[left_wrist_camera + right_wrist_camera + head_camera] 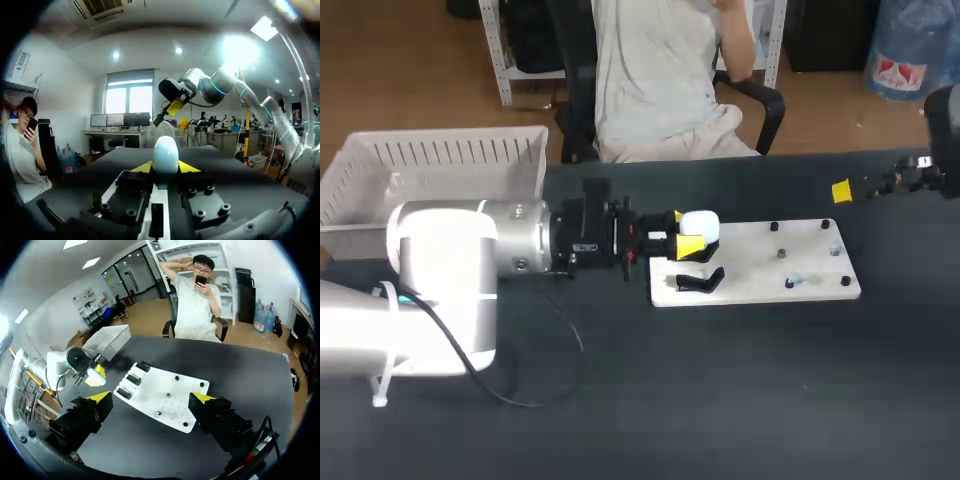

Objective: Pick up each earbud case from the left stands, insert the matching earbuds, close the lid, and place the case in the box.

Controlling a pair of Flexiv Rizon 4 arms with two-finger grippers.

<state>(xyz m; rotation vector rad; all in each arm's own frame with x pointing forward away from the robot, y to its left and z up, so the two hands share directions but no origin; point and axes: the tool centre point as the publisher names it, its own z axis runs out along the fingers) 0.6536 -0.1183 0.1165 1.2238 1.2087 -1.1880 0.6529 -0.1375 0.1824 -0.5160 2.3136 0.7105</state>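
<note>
**Strong overhead light, glare on the white parts**

Light falls from above. The left arm point(440, 265) has its casing washed out to flat white, and the white board point(760, 275) nearly so. The dark bench point(720, 400) shows little shine. In the left wrist view the earbud case point(165, 154) glows pale.

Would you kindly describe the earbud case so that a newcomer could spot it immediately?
Find the white board in the middle of the dark table. At its left end, my left hand holds the earbud case between yellow tips. It is the only white, egg-shaped thing, unlike the black stands nearby.
</note>
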